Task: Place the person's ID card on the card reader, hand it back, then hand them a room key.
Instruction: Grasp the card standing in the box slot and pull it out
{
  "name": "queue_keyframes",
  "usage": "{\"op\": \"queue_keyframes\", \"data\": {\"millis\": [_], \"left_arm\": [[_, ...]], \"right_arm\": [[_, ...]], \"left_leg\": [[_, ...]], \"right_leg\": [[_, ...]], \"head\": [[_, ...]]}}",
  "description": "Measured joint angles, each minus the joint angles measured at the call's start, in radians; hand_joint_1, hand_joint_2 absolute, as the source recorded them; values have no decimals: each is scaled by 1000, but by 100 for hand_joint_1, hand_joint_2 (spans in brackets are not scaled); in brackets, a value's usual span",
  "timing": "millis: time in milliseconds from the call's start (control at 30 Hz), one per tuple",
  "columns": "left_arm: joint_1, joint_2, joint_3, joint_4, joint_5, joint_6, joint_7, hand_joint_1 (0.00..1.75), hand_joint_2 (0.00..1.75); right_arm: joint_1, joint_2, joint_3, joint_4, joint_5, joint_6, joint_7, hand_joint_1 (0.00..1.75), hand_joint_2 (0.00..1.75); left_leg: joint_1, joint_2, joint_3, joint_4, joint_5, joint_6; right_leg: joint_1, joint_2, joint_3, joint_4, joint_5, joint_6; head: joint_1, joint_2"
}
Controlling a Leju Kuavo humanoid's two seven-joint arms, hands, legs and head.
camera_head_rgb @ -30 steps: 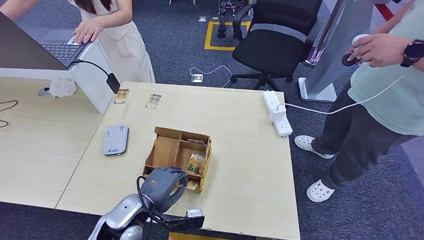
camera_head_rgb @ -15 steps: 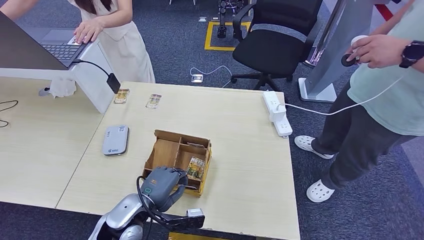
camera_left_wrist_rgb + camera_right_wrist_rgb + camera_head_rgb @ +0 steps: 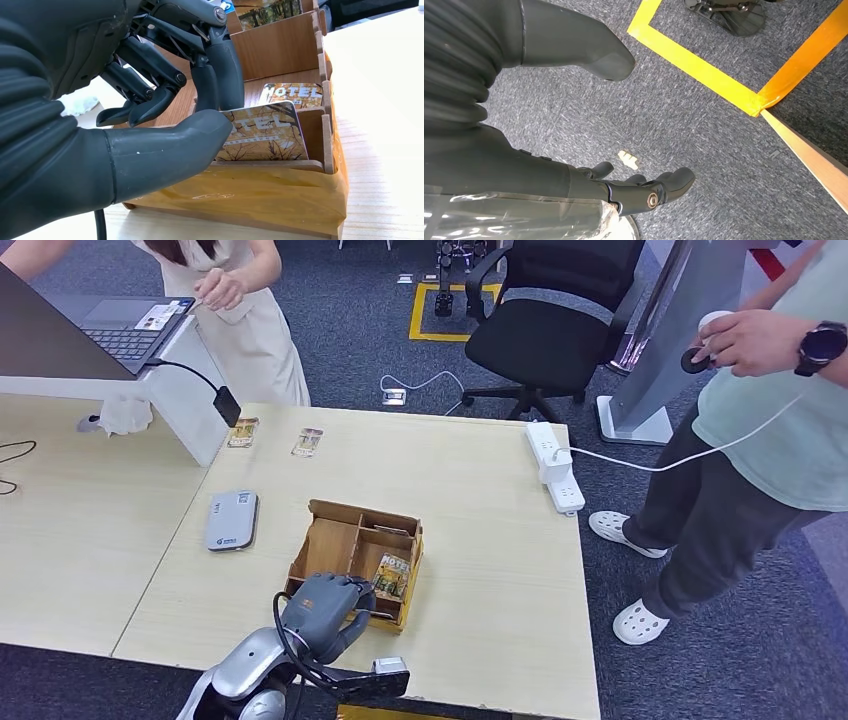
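Left fingers: thumb [image 3: 165, 150] on the near, printed face of a room key card [image 3: 267, 132], dark fingers [image 3: 220, 75] behind it; I judge a pinch, the card standing tilted in the near right compartment.
Left hand: [image 3: 322, 608] at the near edge of the wooden box [image 3: 330, 550], same spot as half a second ago; a second ago it sat slightly nearer me.
Right hand: [image 3: 624, 187] hangs over grey carpet, fingers apart, holding nothing.
Second key card: [image 3: 292, 94] lies flat one compartment farther in.
Card reader: [image 3: 231, 520] on the table, left of the box, nothing on it.
ID card: what looks like it lies on the laptop [image 3: 160, 316], far left.
Person: hand [image 3: 222, 288] rested on the laptop a moment ago, now lifted to the chest.
Meaning: I judge the ID steps finished; what remains is lifting the key out and reaching far left.
Risk: thin card could slip against the divider.
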Motion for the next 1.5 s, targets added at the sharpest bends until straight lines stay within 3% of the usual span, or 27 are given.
{"op": "queue_keyframes", "data": {"millis": [1500], "left_arm": [[2, 0, 0, 0, 7, -2, -1, 175, 175]], "right_arm": [[0, 0, -7, 0, 10, 0, -2, 0, 175]], "left_leg": [[0, 0, 2, 0, 0, 0]], "right_leg": [[0, -1, 2, 0, 0, 0]], "head": [[0, 0]]}}
